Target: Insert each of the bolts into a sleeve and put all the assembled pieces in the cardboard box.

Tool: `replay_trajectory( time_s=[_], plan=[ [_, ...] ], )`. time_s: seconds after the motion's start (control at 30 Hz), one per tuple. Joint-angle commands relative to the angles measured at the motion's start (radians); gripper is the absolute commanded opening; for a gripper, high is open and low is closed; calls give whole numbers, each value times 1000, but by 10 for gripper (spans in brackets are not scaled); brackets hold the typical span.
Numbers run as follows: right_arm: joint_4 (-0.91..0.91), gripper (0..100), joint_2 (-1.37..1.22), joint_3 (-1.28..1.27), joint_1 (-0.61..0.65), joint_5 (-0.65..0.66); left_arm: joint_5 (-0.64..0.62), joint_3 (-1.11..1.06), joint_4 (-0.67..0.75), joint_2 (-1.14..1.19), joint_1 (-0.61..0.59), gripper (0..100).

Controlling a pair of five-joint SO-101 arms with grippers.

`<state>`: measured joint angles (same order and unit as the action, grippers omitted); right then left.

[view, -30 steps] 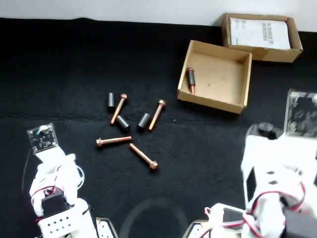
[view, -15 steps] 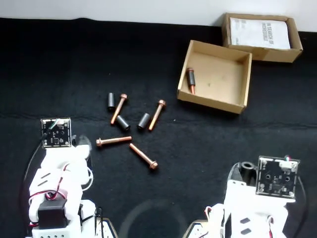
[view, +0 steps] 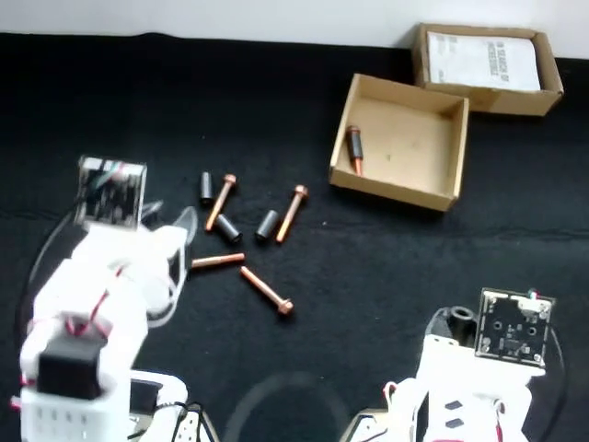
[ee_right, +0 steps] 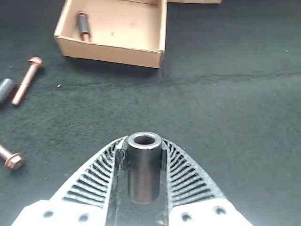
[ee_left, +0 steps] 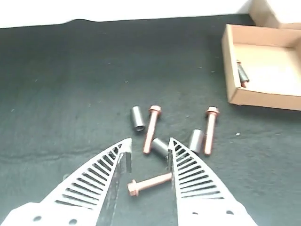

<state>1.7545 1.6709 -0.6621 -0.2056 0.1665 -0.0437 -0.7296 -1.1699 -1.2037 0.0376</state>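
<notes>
Black-cloth desk (view: 414, 276). The cardboard box (view: 391, 191) sits at 2 o'clock from the parts pile, with one assembled piece (view: 354, 149) inside by its 9 o'clock wall. A second box (view: 515, 99) touches it at 1 o'clock.

The left hand (ee_left: 149, 141), at 8 o'clock on the desk, is spread open and straddles one bolt (ee_left: 149, 183) that lies crosswise between the fingers. The right hand (ee_right: 144, 141), at 5 o'clock, is clamped on a sleeve (ee_right: 143, 167) with its bore end out past the tips.

Three other loose bolts (view: 292, 214) and three loose sleeves (view: 267, 224) lie near desk centre.

Risks:
- One grey sleeve (ee_left: 160, 147) lies just beside a left fingertip, so closing could knock it, or roll the round bolt away on the cloth.
- A grab near the bolt's head would likely leave the shank drooping.
- A bolt arriving off-axis could jam at the bore rim or shove the sleeve out of the right grip.

Writing: the printed sheet (view: 483, 60) in the second box reads "IN SEARCH OF INCREDIBLE".
</notes>
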Motion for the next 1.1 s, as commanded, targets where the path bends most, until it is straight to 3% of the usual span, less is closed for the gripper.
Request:
replay_trajectory(
  time_s=[0.0, 0.27, 0.53, 0.8, 1.0, 1.07],
  plan=[
    [5, 7, 4, -1, -67, 2, 0, 159, 5, 197, 70, 144],
    [-2, 7, 5, -97, -186, 3, -2, 265, 0, 490, 211, 146],
    [-163, 7, 5, -211, -335, 84, -2, 285, 23, 745, 335, 146],
    [-450, 7, 5, -397, -479, 118, -2, 496, 72, 1052, 340, 147],
    [-671, 7, 5, -538, -484, 110, -3, 651, 72, 1256, 323, 147],
    [-737, 7, 5, -570, -486, 44, -51, 688, 72, 1314, 318, 147]
  ],
)
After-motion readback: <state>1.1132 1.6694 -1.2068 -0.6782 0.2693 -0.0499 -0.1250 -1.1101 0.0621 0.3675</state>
